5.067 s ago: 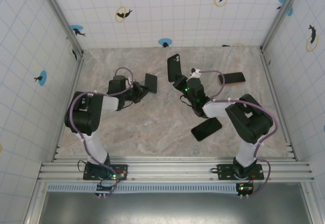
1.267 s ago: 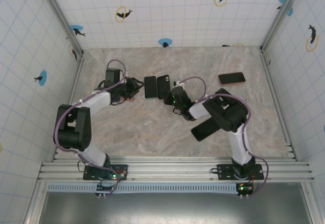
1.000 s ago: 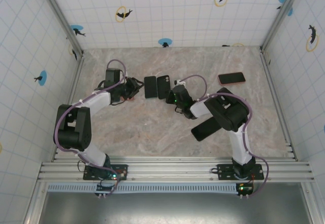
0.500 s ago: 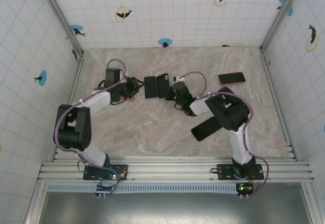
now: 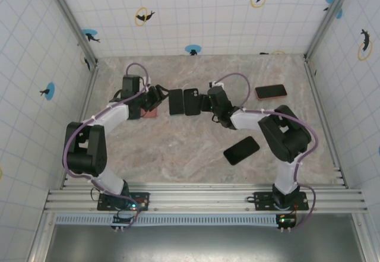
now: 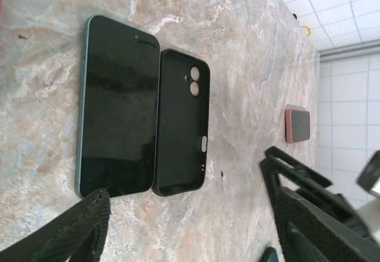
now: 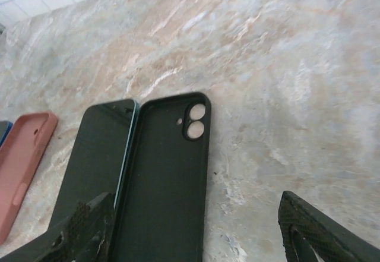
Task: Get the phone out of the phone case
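Observation:
The dark phone (image 5: 176,101) lies screen-up on the marble table, out of its case. The empty black case (image 5: 192,101) lies open side up right beside it, edges almost touching. From the left wrist, the phone (image 6: 116,104) is on the left and the case (image 6: 181,122) on the right. The right wrist view has the phone (image 7: 95,155) and the case (image 7: 166,179) with its camera holes at the far end. My left gripper (image 5: 157,95) stands open just left of the phone. My right gripper (image 5: 207,103) stands open just right of the case. Nothing is between either pair of fingers.
A pink case (image 5: 150,112) lies under my left wrist, also at the left edge (image 7: 21,167). A red-edged phone (image 5: 271,91) lies at the back right. A black phone (image 5: 241,150) lies near the right arm's elbow. Tiled walls (image 5: 190,12) enclose the table.
Five seconds ago the right gripper held the case up and the left held the phone. Both now lie side by side. In the last half second the right gripper drew back to the right.

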